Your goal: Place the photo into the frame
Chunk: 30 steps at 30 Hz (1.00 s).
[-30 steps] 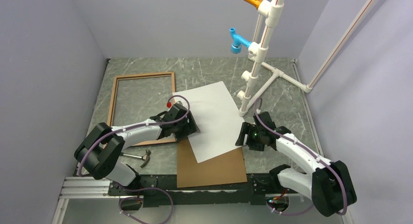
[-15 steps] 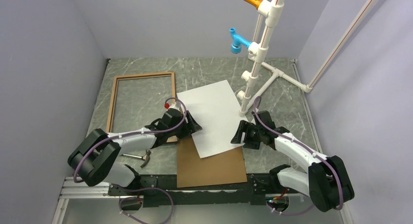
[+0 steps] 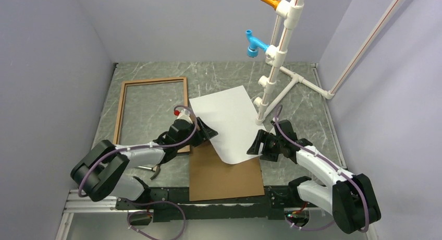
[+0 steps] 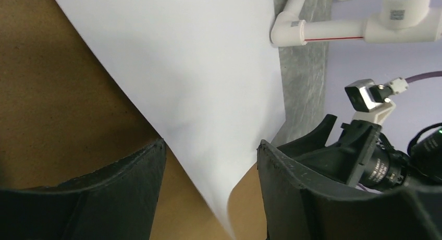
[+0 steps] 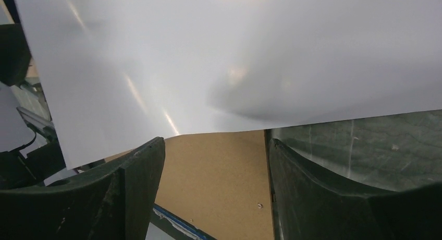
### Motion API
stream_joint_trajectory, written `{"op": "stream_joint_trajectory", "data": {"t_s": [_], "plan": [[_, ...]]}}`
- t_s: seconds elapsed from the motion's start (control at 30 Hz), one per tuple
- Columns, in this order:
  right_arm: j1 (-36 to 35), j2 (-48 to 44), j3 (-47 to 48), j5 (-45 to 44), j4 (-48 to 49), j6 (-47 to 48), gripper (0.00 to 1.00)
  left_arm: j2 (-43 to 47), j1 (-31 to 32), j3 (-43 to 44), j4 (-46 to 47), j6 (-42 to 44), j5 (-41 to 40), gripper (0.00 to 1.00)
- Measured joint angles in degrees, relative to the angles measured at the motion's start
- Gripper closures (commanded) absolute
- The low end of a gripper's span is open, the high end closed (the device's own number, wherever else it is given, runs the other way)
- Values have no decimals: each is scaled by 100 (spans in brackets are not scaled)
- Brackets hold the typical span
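- Photo lies white back up near the middle of the table, set askew. Its far part is flat, and its near edge is bowed up off the surface and curling.
- The near part overlaps the brown backing board, which sits at the photo's 6 o'clock and reaches toward the arm bases.
- The frame lies flat, wood face up, at the photo's 10 o'clock. The print is outside it, its far left corner just beside the frame's right rail.
- The left gripper is at the photo's 8 o'clock with its jaws partly open and closing. In the left wrist view the sheet's edge runs into the gap between the two fingers, and neither finger is clamped on it.
- The right gripper is at the photo's 4 o'clock, released and wide. In the right wrist view the lifted edge spans the gap just ahead of the fingers, with board and table showing beneath it.
- Whether either gripper touches the sheet cannot be told.
- A hammer lies partly under the left arm, at the photo's 7 o'clock.
- A white pipe stand rises at the photo's 2 o'clock, its foot just beside the photo's right edge.
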<state>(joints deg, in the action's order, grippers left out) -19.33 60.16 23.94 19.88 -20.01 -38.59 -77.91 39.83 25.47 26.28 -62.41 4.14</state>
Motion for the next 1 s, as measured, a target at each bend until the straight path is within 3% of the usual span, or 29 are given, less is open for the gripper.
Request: {"op": "stream_joint_trajectory", "data": {"t_s": [0.2, 0.3, 0.43, 0.6, 0.83, 1.0], "plan": [[28, -271, 13, 37, -83, -2, 25, -693, 0, -236, 599, -457, 70, 45], [44, -372, 55, 46, -142, 0, 25, -841, 0, -256, 540, -640, 74, 44], [55, -437, 118, 81, -201, 0, 25, -785, 35, 44, -92, -686, -11, 51], [57, -437, 151, 155, -251, 2, 25, -483, 179, 553, -1290, -503, -348, 99], [57, -439, 323, 236, -348, 83, 22, 118, 260, 671, -1696, -201, -599, 100], [61, -505, 498, 356, -400, 260, 1, 879, 262, 706, -2264, 144, -791, 100]]}}
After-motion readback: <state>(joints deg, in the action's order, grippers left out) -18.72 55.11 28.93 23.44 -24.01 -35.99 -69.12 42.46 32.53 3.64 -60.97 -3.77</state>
